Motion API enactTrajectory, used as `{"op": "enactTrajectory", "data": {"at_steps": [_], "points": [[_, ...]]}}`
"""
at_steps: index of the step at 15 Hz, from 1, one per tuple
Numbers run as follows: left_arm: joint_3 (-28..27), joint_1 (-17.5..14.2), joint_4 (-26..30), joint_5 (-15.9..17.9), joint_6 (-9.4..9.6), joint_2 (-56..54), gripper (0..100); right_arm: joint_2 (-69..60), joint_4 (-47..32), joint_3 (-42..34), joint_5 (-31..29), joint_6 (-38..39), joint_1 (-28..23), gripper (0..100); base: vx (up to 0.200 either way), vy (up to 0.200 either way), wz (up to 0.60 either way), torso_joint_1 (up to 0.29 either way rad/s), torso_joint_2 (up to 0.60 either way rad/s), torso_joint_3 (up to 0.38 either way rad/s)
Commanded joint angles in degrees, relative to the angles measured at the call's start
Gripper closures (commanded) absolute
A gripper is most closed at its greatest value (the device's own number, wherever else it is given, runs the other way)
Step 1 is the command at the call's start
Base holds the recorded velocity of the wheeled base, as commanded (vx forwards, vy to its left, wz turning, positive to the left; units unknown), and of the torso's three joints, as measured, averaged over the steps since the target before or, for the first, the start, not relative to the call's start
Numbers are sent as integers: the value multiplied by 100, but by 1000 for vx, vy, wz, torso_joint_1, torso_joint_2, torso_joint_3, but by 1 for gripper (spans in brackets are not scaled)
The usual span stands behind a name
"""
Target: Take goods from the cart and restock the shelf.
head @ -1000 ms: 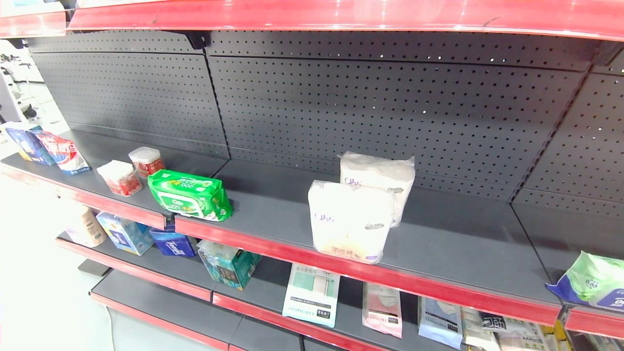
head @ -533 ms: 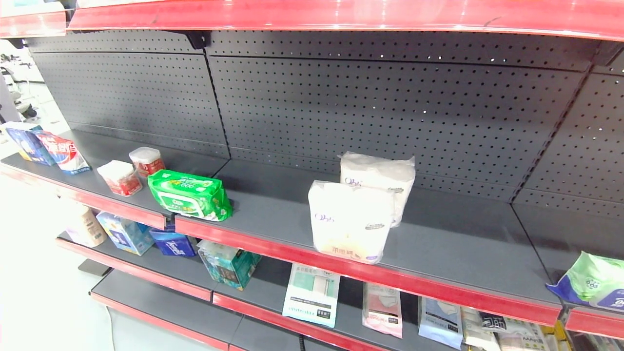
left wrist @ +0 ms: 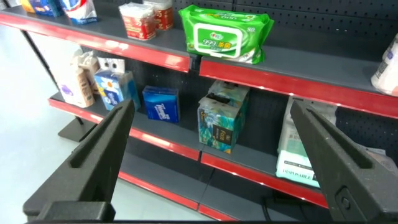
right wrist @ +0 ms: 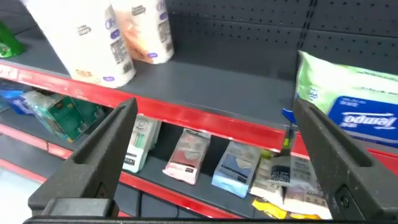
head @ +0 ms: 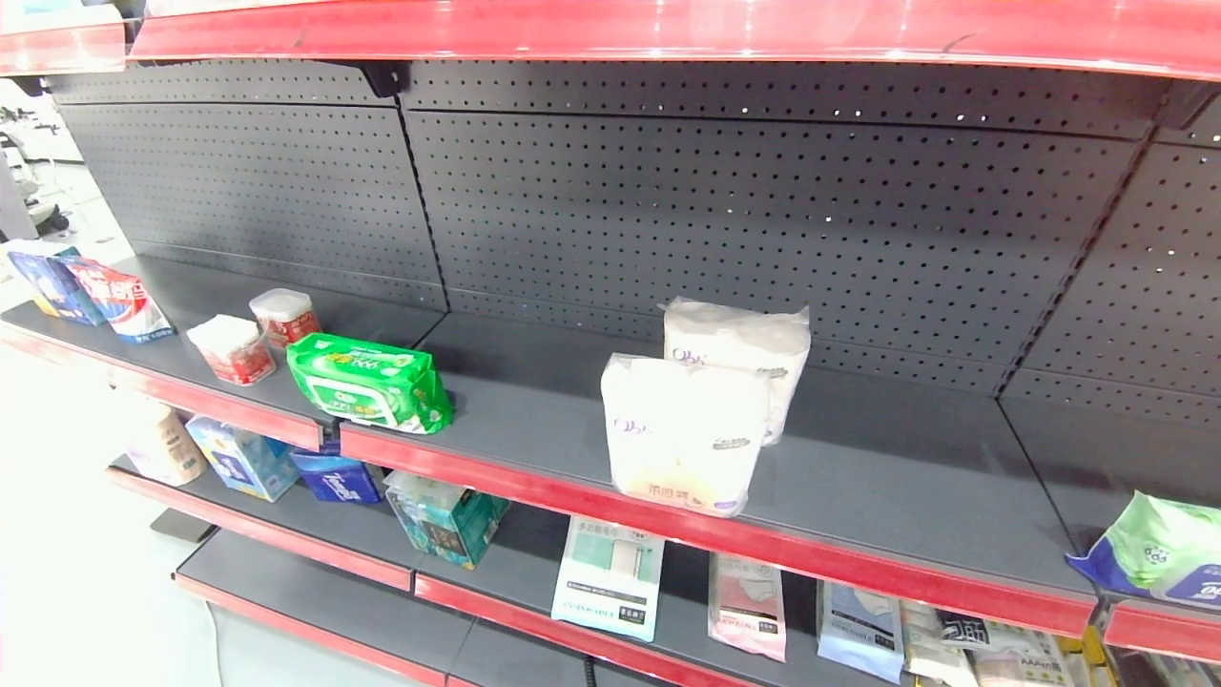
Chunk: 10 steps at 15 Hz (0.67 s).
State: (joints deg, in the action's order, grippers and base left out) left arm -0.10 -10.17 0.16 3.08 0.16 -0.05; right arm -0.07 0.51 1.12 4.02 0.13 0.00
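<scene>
A dark shelf [head: 906, 496] with a red front edge carries a green wipes pack [head: 370, 382] and two upright white soft packs [head: 685, 434], one behind the other. In the left wrist view my left gripper [left wrist: 211, 158] hangs open and empty in front of the shelf, below the green wipes pack [left wrist: 225, 34]. My right gripper [right wrist: 214, 162] is also open with nothing in it, facing the shelf edge below the white packs [right wrist: 87, 43] and beside a green and blue pack [right wrist: 351, 102].
Two red tubs [head: 232, 348], a blue pack and a red and white pouch stand at the shelf's left. A green and blue pack [head: 1159, 549] lies at the far right. Lower shelves hold boxes [head: 444, 515] and flat packets [head: 610, 577]. Bare shelf lies right of the white packs.
The head view has shifted very slightly as a whole. None of the goods on the shelf has moved.
</scene>
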Motion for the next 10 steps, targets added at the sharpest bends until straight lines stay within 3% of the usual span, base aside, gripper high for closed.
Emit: {"op": "enactTrajectory", "data": {"at_steps": [1, 8, 10], "points": [[1, -3, 2, -1, 2, 5, 0, 7, 2, 2, 2, 4, 0, 0, 0, 0, -600, 2, 2, -2], [1, -3, 2, -1, 2, 5, 0, 7, 2, 2, 2, 4, 0, 0, 0, 0, -600, 4, 3, 1], [1, -3, 11, -1, 2, 5, 0, 7, 2, 2, 55, 4, 0, 0, 0, 0, 0, 0, 0, 0]]}}
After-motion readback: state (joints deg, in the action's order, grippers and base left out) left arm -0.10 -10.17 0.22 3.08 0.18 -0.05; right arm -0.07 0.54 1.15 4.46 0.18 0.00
